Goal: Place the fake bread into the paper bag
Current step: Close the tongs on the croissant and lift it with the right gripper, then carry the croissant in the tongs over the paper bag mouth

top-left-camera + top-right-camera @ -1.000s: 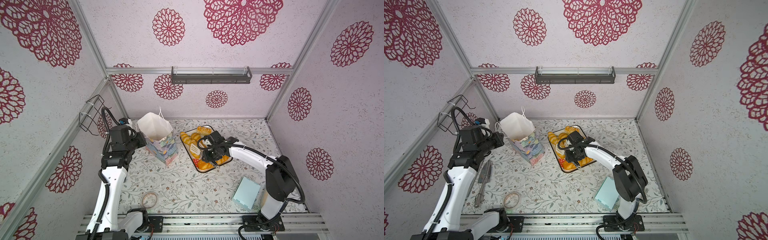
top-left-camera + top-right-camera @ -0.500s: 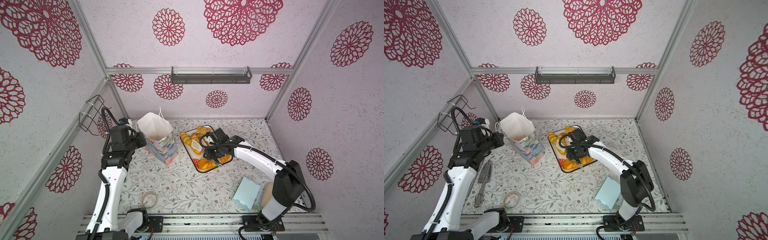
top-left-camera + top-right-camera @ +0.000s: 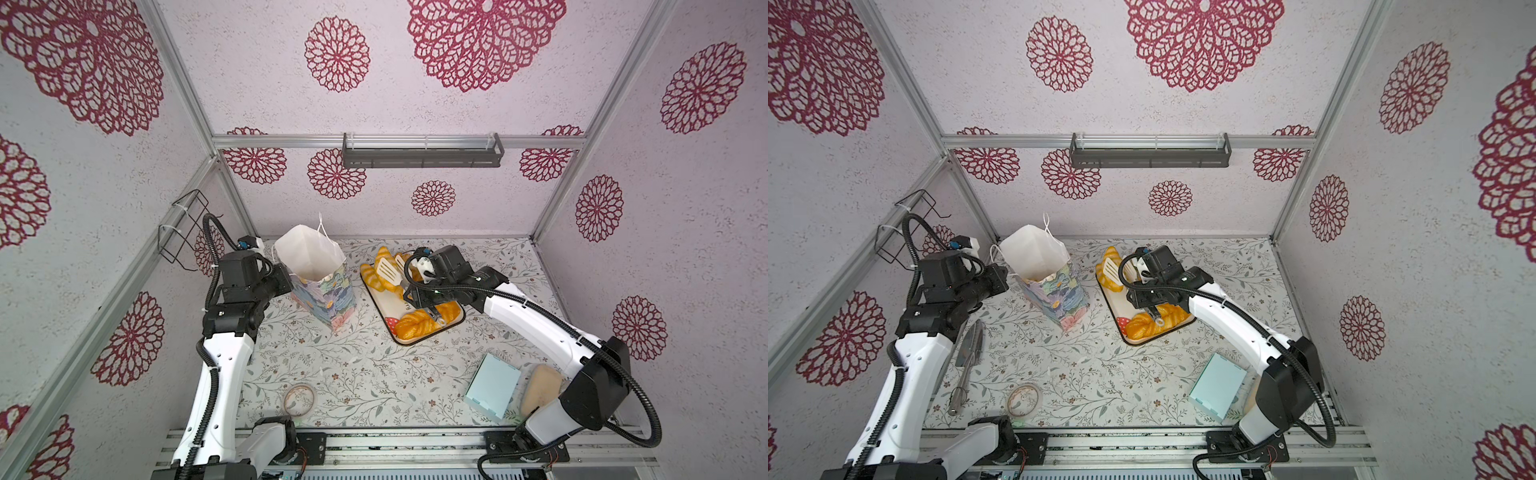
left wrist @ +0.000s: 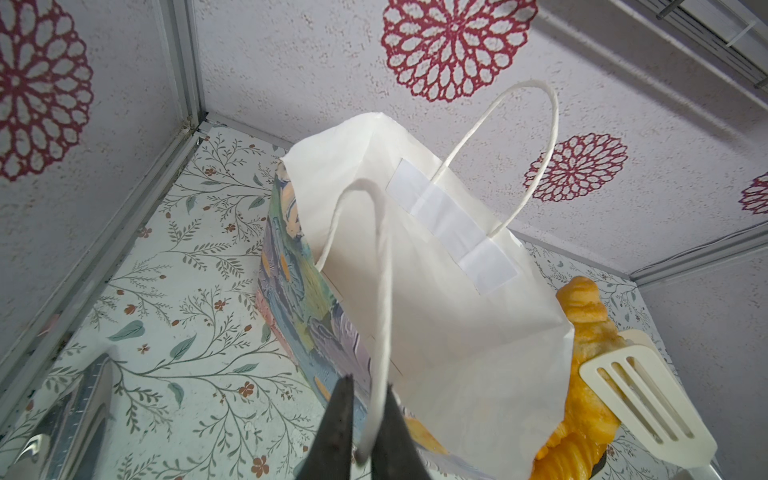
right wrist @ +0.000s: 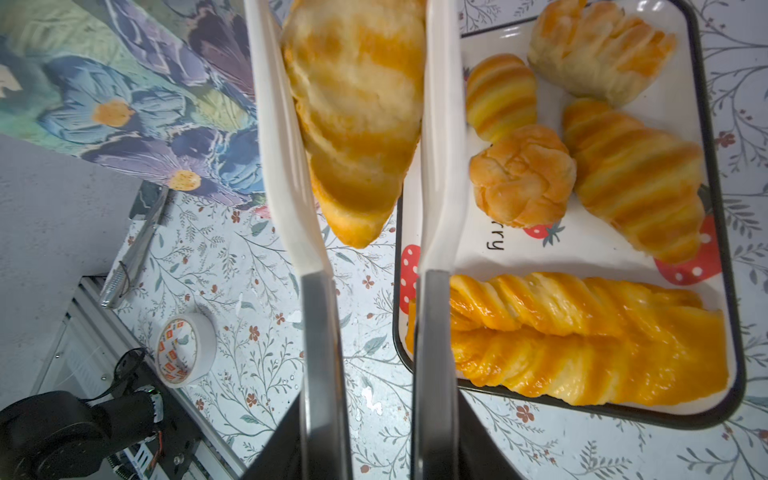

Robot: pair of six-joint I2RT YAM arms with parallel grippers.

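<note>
Here the left gripper [image 4: 368, 415] is clenched on one white string handle [image 4: 387, 291] of the bag [image 3: 328, 299], and the string runs up between its dark fingers [image 4: 336, 428]. The bag stands upright on the counter [image 3: 374, 374] toward the back left, with its mouth open and its inside white. In both top views a yellowish shape shows deep inside it, too small to tell what it is.

The right gripper [image 5: 376, 440] is clamped on a pair of tongs [image 5: 440, 166], gripping their metal arms. The white blades of the tongs squeeze a croissant [image 5: 357, 116] between them. That croissant hangs clear of the tray [image 5: 735, 291], off the side that faces the bag. It is over the counter and near the bag's painted wall. In the left wrist view it shows just behind the bag's rim, with one slotted blade in front of it.

The rest of the bread lies on the tray, which sits just right of the bag in both top views. A long braided loaf [image 5: 582, 340] lies along the tray's near end. Beyond it is a second croissant [image 5: 636, 183] with a round bun [image 5: 521, 178] against it. A small roll [image 5: 500, 97] and a flaky piece [image 5: 598, 50] lie at the far end.

At the front of the counter lie a tape roll [image 3: 299, 400] on the left and a pale blue box [image 3: 492, 388] on the right. Both are well apart from the tray.
</note>
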